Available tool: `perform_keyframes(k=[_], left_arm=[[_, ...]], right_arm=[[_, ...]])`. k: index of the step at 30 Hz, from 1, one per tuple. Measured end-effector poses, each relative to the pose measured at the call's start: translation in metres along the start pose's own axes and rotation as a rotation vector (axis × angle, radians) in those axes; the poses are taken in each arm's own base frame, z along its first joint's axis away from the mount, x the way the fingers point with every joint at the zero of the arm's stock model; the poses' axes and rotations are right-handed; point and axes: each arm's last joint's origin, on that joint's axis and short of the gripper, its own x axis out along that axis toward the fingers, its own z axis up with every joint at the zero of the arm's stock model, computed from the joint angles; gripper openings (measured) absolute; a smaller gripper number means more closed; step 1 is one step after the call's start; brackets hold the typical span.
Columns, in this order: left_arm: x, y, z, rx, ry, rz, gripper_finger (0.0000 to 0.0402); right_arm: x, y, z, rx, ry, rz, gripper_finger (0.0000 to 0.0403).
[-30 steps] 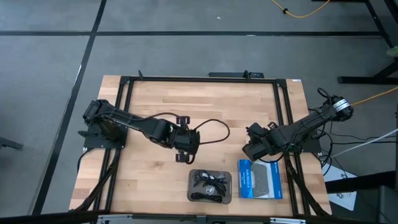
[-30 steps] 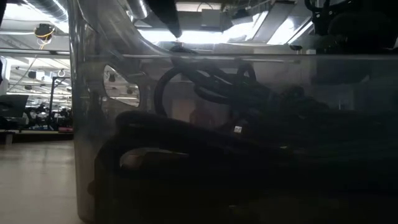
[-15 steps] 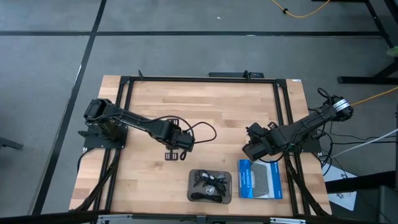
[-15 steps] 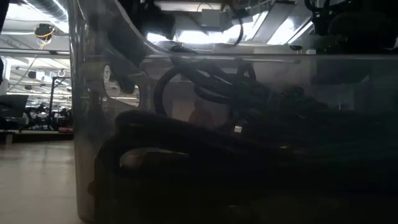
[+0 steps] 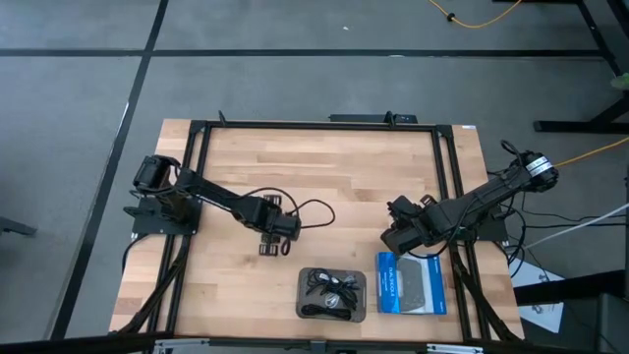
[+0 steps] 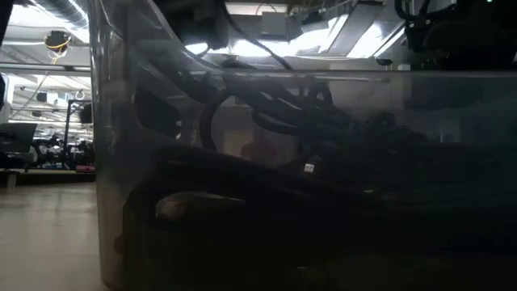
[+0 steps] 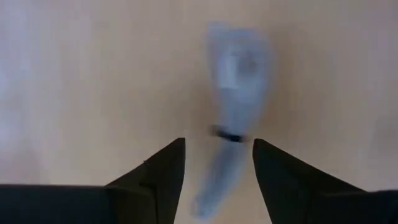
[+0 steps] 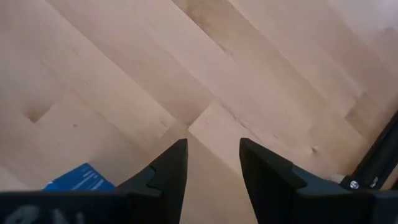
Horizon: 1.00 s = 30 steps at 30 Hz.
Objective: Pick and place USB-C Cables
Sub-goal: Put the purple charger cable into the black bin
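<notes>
Hovering over the bare wood left of table centre, left gripper (image 5: 270, 243), fingers (image 7: 163, 180) spread apart with a pale, blurred cable (image 7: 235, 112) between them on the boards, not visibly clasped. Lying in the grey tray (image 5: 332, 294) at the near edge, more cables (image 5: 329, 286), mostly black, some pale. Just right of the tray, blue-and-grey box (image 5: 412, 283). Waiting above the box's far edge, right gripper (image 5: 397, 236), fingers (image 8: 166, 171) parted, nothing in them. Filling the low view, the tray's wall (image 6: 113, 162) with dark coils behind.
</notes>
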Motion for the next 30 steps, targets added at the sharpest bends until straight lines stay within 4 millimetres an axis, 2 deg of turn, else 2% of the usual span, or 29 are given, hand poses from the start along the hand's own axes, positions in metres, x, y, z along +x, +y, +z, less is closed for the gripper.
perform_keyframes(k=[2,4,8,11,14,15,18,22,26,28,30], left_arm=[[0.004,0.005,-0.002,0.002,-0.017,0.081,0.0182],[0.008,0.010,-0.003,0.027,-0.009,0.090,0.0182],[0.021,0.013,-0.010,0.007,-0.001,-0.103,0.0170],[0.026,0.013,-0.014,-0.053,0.004,-0.151,0.0121],[0.025,0.011,-0.014,-0.116,0.009,-0.119,0.0034],[0.019,0.011,-0.012,-0.126,-0.001,-0.109,0.0022],[-0.005,0.008,0.000,-0.125,-0.048,-0.081,0.0021],[-0.063,0.004,0.024,-0.102,-0.246,-0.060,0.0019],[-0.103,-0.011,0.049,-0.085,-0.465,-0.220,0.0018],[-0.115,-0.025,0.057,-0.063,-0.542,-0.321,0.0018],[-0.115,-0.044,0.068,-0.058,-0.606,-0.409,0.0018]], right_arm=[[0.002,0.000,-0.001,-0.001,0.012,0.000,0.0150],[0.003,0.000,-0.002,-0.001,0.018,0.003,0.0150],[0.005,0.000,-0.004,0.001,0.037,0.012,0.0150],[0.005,0.000,-0.004,0.001,0.053,0.016,0.0150],[0.005,0.000,-0.004,-0.001,0.060,0.017,0.0150],[0.005,0.000,-0.004,-0.001,0.060,0.017,0.0150],[0.006,0.000,-0.004,-0.001,0.061,0.017,0.0150],[0.005,0.000,-0.004,0.000,0.061,0.021,0.0150],[0.005,0.001,-0.004,0.001,0.060,0.025,0.0150],[0.005,0.001,-0.004,0.000,0.059,0.025,0.0150],[0.005,0.001,-0.004,0.000,0.059,0.026,0.0150]])
